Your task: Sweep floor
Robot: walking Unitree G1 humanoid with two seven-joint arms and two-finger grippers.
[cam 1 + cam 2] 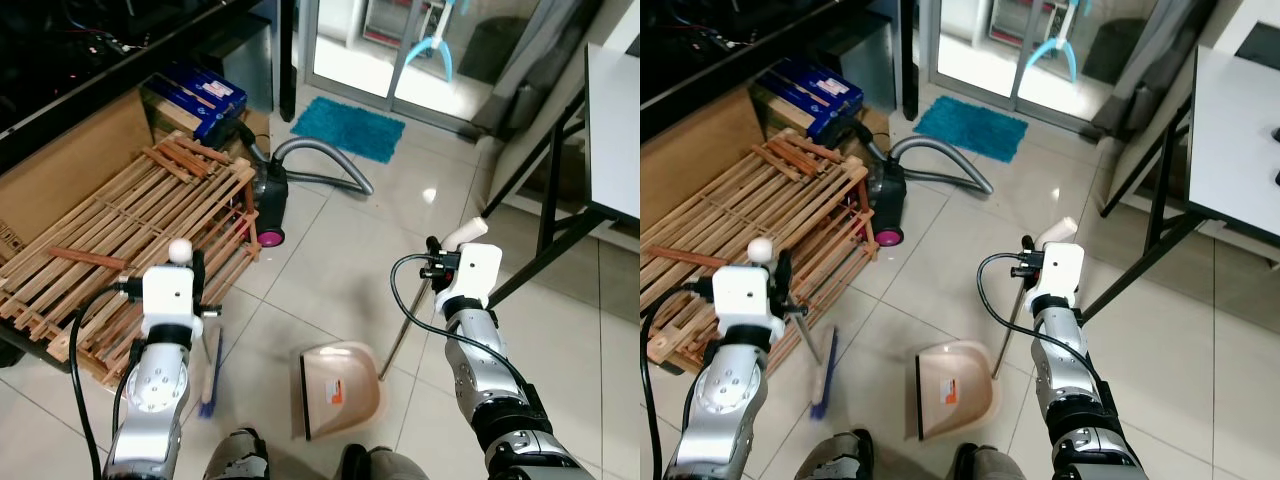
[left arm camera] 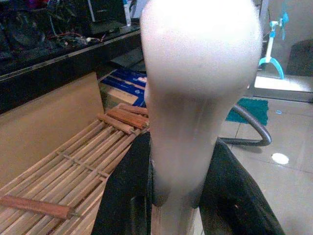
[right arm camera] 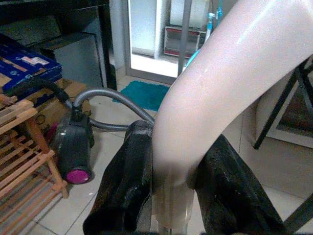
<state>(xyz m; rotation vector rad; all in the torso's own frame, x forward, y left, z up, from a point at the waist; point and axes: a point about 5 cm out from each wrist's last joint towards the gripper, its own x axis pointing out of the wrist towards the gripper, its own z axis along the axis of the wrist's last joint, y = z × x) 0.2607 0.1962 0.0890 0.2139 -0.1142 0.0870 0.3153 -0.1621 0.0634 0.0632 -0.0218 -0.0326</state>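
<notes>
Dustpan of pale pink plastic (image 1: 337, 388), scoop-shaped with a dark inner lip and a small orange label, rests on the glossy white tiled floor (image 1: 330, 270) between the two silver arms; nothing can be made out inside it. Its thin metal shaft rises at a slant to a curved cream handle (image 3: 210, 98), and the right tool (image 1: 452, 262) is clamped on that handle, black fingers (image 3: 124, 186) pressed against either side of the smooth plastic. The left tool (image 1: 183, 285) is clamped the same way on the white rounded handle top (image 2: 195, 83) of a small broom (image 1: 210, 375), whose blue bristle head touches the tiles just beside the dustpan, slightly blurred.

Near the left arm stands a low slatted wooden rack (image 1: 120, 240) with loose reddish wood strips lying across its top. Behind it is a brown cardboard box holding a blue printed carton (image 1: 205, 98). A dark grey canister vacuum cleaner with a magenta wheel (image 1: 268, 200) sits beside the rack, its ribbed grey hose (image 1: 320, 160) curving over the tiles toward a shaggy teal mat (image 1: 348, 128) by the glass sliding door. A white-topped desk on black folding legs (image 1: 1230, 130) stands to the right.

The wrist views show each grip close up; the head views show the broom head and dustpan on the floor.
</notes>
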